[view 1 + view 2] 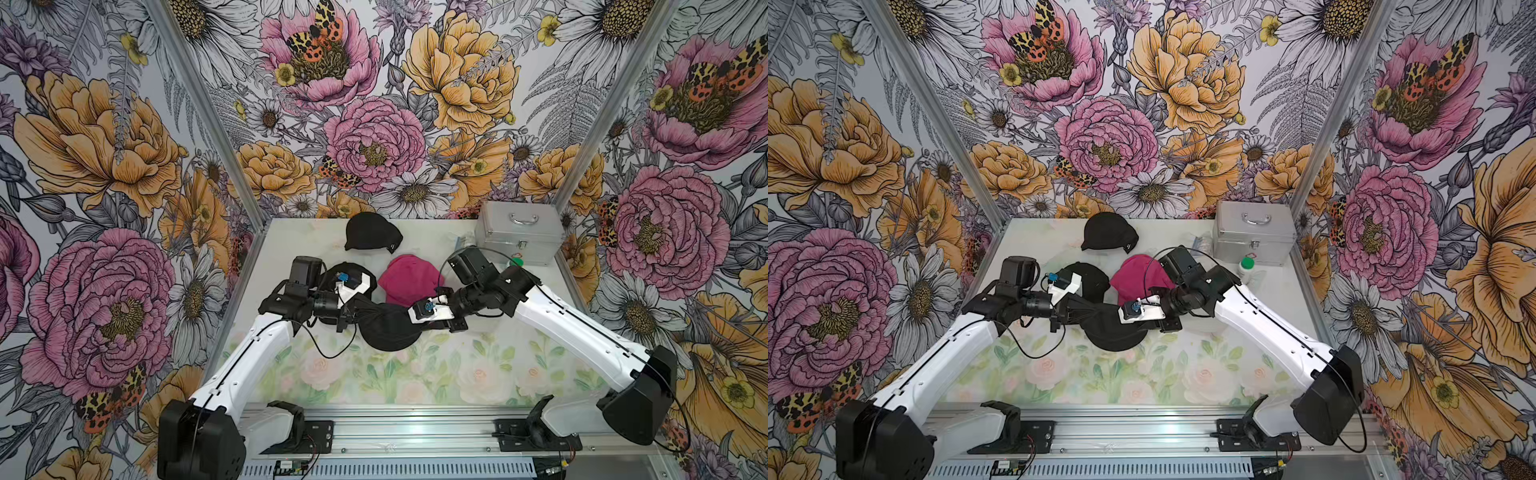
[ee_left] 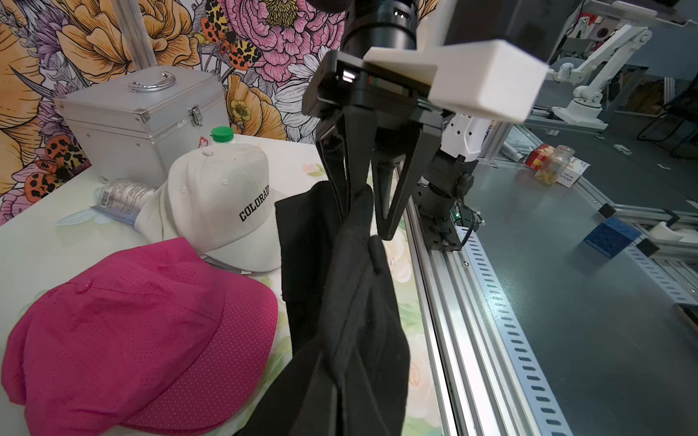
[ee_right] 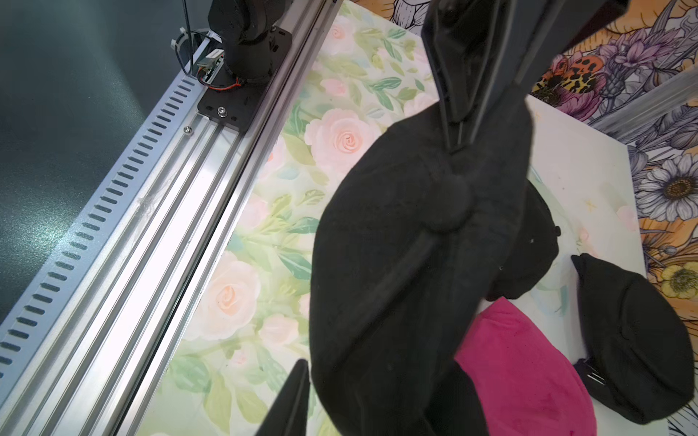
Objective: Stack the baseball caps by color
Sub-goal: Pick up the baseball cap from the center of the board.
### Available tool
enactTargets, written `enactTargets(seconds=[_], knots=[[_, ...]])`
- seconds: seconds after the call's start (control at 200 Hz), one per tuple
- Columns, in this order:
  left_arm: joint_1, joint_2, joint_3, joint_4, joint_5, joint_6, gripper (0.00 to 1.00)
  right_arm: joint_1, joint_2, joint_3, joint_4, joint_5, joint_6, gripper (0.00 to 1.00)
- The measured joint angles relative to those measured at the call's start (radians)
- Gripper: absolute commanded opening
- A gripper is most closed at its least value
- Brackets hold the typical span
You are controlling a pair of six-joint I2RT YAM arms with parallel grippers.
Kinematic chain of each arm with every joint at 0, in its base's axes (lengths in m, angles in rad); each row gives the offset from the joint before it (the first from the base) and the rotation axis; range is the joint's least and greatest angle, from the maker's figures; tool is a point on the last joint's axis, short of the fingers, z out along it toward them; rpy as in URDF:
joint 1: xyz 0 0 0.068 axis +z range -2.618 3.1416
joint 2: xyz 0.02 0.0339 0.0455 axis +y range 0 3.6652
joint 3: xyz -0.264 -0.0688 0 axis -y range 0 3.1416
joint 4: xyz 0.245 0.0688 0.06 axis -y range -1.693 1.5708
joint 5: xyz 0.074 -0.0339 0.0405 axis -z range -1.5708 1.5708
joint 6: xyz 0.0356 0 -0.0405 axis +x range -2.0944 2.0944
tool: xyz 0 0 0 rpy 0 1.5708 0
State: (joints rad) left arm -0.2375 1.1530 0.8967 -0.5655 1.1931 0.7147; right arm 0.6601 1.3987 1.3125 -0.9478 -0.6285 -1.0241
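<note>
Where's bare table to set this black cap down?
Free: the wide near strip between the front rail and the held black cap. Crowded: the middle around the pink cap, and the far right by the silver case.

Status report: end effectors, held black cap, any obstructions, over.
Left end effector shut on black cap. Right end effector open around it. Pink cap lies just beyond.

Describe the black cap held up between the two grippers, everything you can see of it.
The black cap is soft, matte, unmarked fabric, with stitched seams meeting at a covered top button. It hangs bunched and creased between the arms, over the front half of the flowered table. The left gripper is shut on its fabric; the right gripper has its jaws parted around a fold.
</note>
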Motion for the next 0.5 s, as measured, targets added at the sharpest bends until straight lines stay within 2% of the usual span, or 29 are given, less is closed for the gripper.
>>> enactTargets(seconds=[0.11,0.36,0.425,0.5], knots=[[0.011,-0.008,0.0,-0.001,0.004,0.012,0.0,-0.018,0.016,0.0,-0.003,-0.018,0.014,0.25],[0.011,-0.016,0.0,-0.007,-0.01,0.021,0.0,-0.02,0.078,0.039,-0.021,-0.064,0.029,0.27],[0.011,-0.012,0.0,-0.007,-0.019,0.021,0.0,-0.02,0.092,0.062,-0.022,-0.072,0.037,0.21],[0.011,-0.008,0.0,-0.007,-0.039,0.021,0.0,-0.02,0.112,0.093,-0.024,-0.084,0.057,0.0]])
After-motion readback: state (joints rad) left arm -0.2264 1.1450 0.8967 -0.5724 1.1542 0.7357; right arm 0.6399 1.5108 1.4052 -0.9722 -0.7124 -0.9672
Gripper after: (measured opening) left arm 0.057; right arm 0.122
